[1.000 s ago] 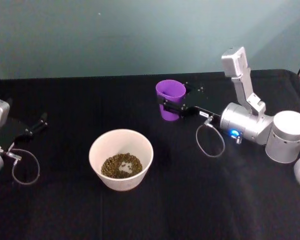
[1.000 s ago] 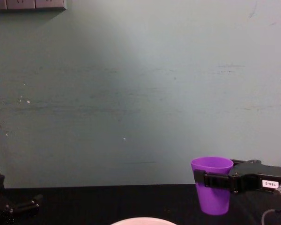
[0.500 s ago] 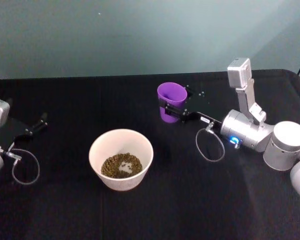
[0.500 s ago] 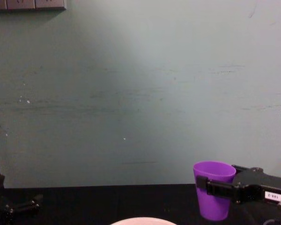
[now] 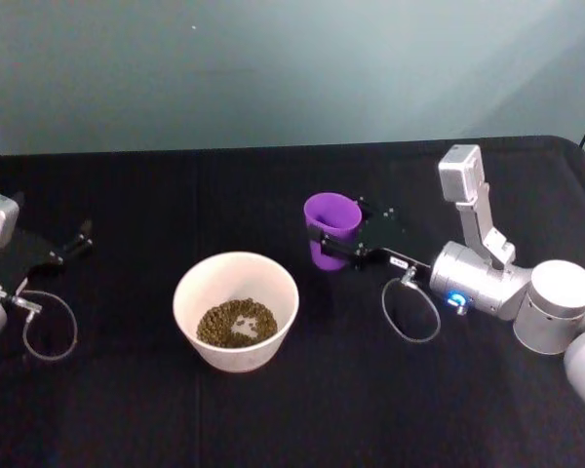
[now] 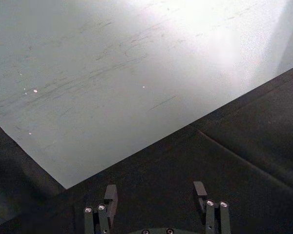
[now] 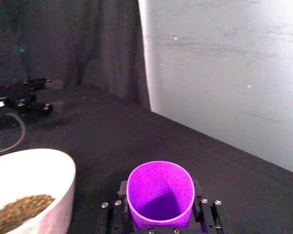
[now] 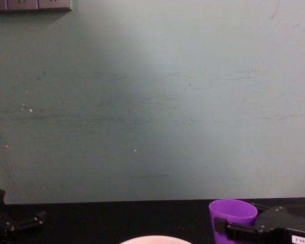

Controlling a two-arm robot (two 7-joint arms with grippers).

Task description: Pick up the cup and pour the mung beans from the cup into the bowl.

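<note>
One bowl (image 5: 236, 310), nearest, holds the mung beans (image 5: 236, 323) on the black worktop (image 5: 273, 409). Beyond it, upright cup (image 5: 331, 230), seemingly empty, clamped by right end effector (image 5: 337, 245); set down level before release. Left end effector (image 6: 155, 199): parked left, spread, holding nothing.

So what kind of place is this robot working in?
Probably a robotics lab test bench: a table draped in black cloth against a bare grey-green wall, with a small purple plastic cup and a white round bowl as props.
</note>
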